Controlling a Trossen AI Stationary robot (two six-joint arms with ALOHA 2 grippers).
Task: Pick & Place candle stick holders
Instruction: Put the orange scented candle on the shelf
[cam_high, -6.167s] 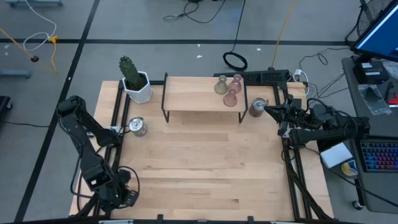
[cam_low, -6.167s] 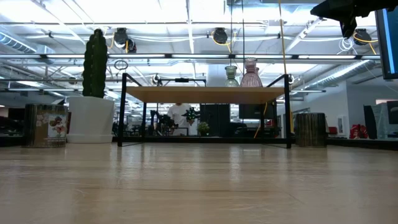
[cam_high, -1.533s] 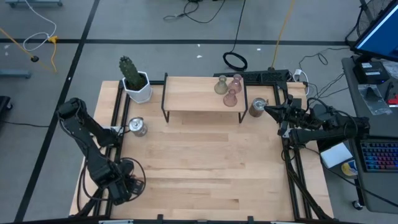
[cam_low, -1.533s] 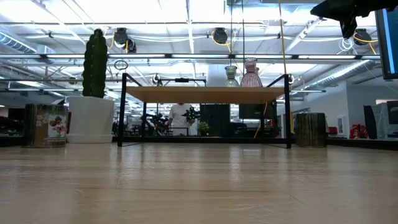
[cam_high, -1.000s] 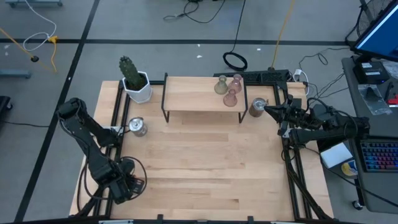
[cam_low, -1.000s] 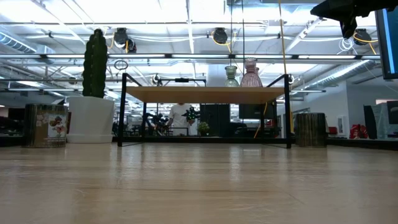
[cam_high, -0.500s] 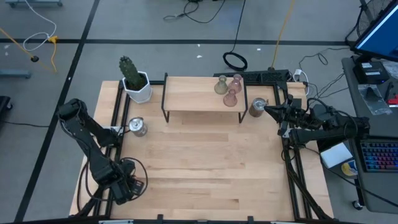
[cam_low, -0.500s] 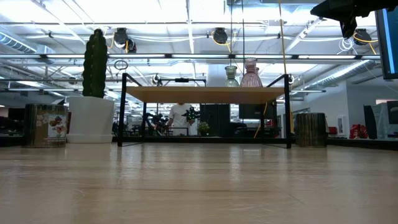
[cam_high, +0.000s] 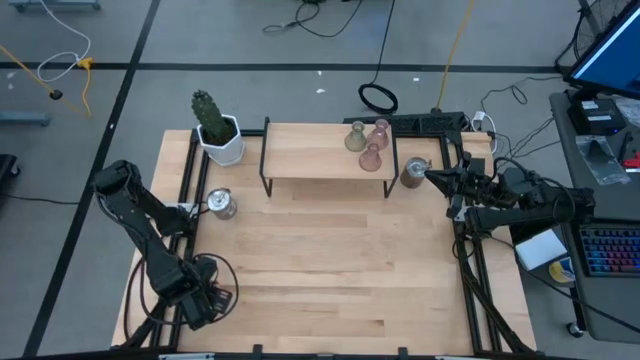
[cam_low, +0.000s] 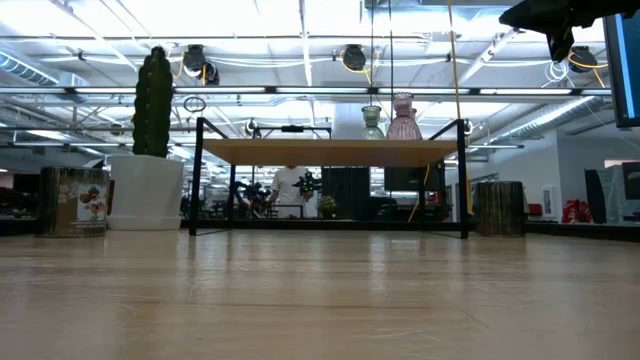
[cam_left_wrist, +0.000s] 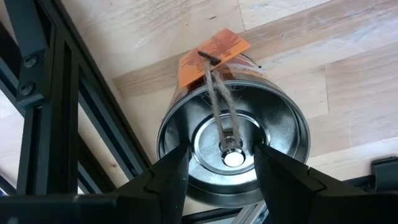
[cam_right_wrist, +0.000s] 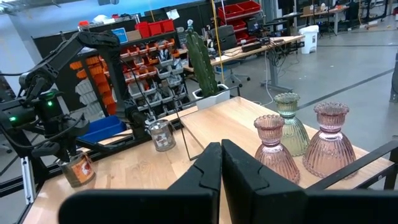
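High view: left pincer hovers over tabletop's near-left corner; right pincer waits beside the shelf. We count 3 vase-shaped holders on the shelf, 2 pink + 1 green, and 2 silver cups on the tabletop, left and right.

Left wrist view: fingers spread, straddling the central knob of a third silver cup, not yet pinching. We'd centre on it, descend, then close squarely, avoiding the tag.

Right wrist view: fingers pressed together, empty.

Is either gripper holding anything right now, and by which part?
Nothing visibly held: left gripper hangs open over a silver cup; right gripper is shut, empty.
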